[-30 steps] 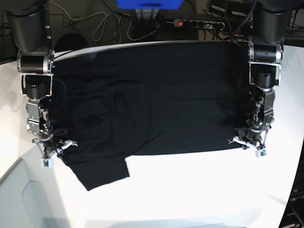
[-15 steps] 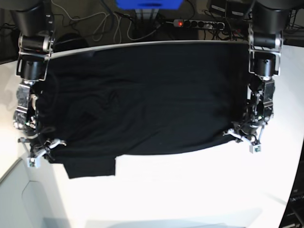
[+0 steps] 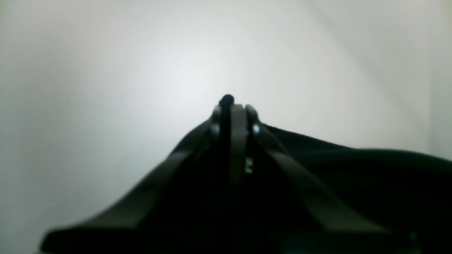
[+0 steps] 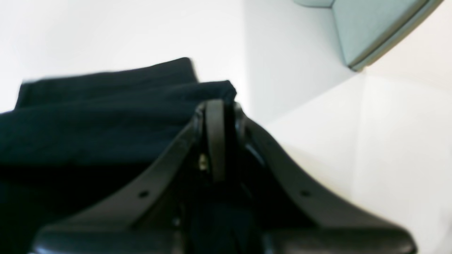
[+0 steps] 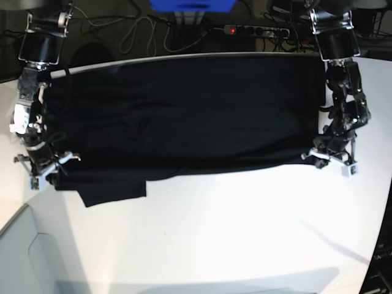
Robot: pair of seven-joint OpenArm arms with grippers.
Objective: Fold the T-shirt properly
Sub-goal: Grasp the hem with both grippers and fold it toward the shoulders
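Black cloth short-sleeved T-shirt (image 5: 184,116), plain on the side that shows, is stretched wide across the white table (image 5: 245,233), its far edge running along the table's far rim and its near edge forming an almost straight line between the two arms. At the base view's lower left a loose flap of the same black cloth (image 5: 113,191) hangs past that near edge and lies on the white surface. The right gripper (image 5: 44,171), on the base view's left, has its jaws pressed together on the near corner of the shirt; its wrist camera shows dark fabric caught between the closed fingers (image 4: 215,137), with a bunched fold of cloth (image 4: 106,116) spreading off to the left and a pale grey-green panel (image 4: 374,28) at the upper right. The left gripper (image 5: 334,160), on the base view's right, is likewise clamped on the opposite near corner; its wrist view, blurred, shows a nub of black cloth (image 3: 226,100) poking up between the closed fingertips and the shirt falling away to the right
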